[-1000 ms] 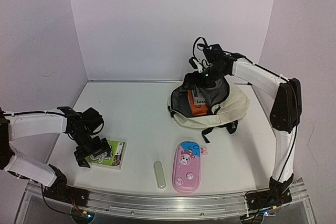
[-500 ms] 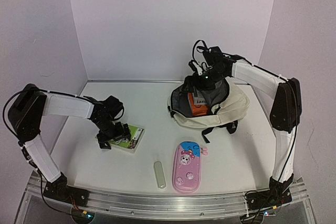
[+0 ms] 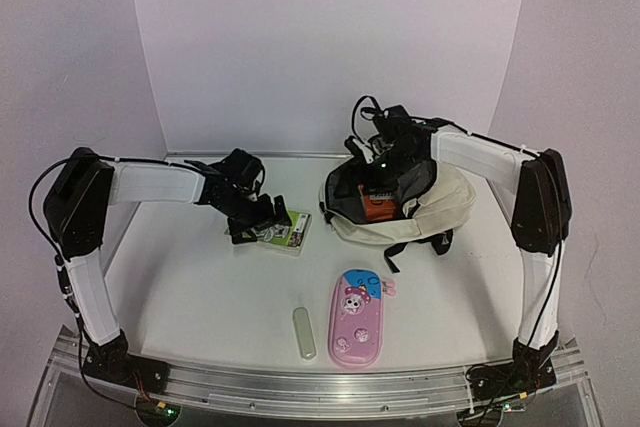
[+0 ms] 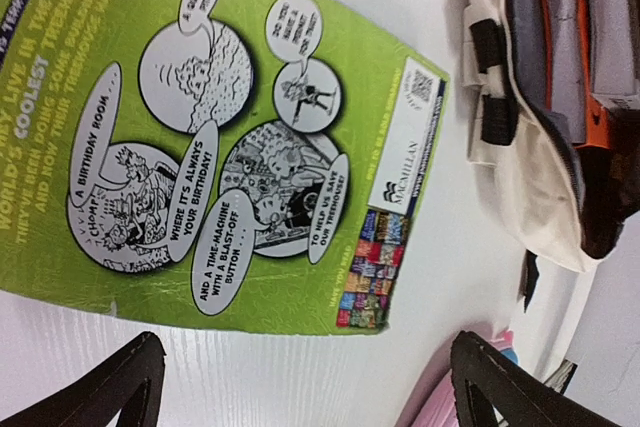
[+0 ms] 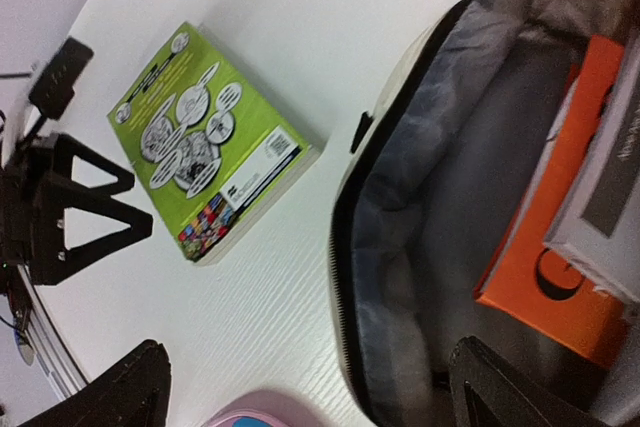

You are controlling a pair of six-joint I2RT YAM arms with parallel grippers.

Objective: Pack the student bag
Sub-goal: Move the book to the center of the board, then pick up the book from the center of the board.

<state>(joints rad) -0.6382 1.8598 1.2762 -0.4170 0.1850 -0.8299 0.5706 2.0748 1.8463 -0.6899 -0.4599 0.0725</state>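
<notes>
Book (image 3: 291, 228) just left of student bag (image 3: 432, 209) | pink pencil case (image 3: 356, 322) nearer

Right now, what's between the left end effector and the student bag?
A green book lies flat between the left end effector and the student bag, clearest in the right wrist view.

Your bag (image 3: 445, 209) is a large cream fabric backpack, slumped on the right rear part of the table (image 3: 200, 287). Its main zip is undone and the mouth gapes wide, facing up and toward the left, so you can look straight onto the grey lining. A black zipper edges the opening. Black straps with buckles trail off its near side. Inside sits an orange book (image 3: 376, 209) with a paler one against it.
</notes>
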